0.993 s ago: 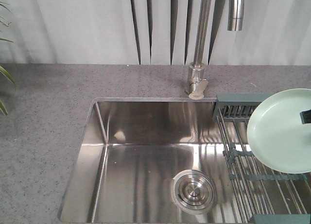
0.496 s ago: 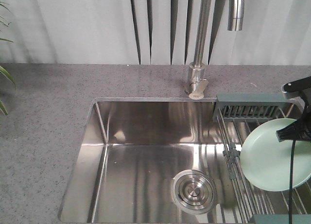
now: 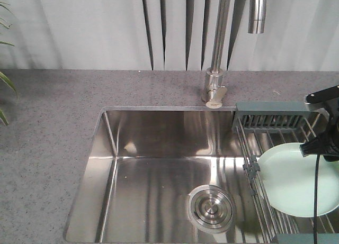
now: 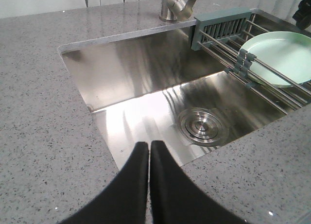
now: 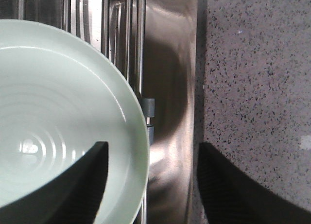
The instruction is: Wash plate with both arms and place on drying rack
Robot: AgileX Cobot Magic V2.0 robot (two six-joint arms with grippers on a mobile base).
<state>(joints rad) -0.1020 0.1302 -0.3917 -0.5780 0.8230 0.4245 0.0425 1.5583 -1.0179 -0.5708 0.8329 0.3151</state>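
Round pale mint-green plastic plate [image 3: 296, 180] lies on the steel-wire drying rack [image 3: 265, 119] at the lower right of the front view. Watch your black right end effector [image 5: 150, 146]: its fingers are spread astride the plate's rim, so a crooked lift could snag it and tip the plate into the stainless steel sink [image 3: 159, 164]. Your left end effector [image 4: 148, 146] hangs pressed together, empty.

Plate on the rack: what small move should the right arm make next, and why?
Probably lift the right gripper straight up, away from the plate. The plate looks to lie on the rack bars, and the fingers stand wide apart on either side of its rim, gripping nothing.
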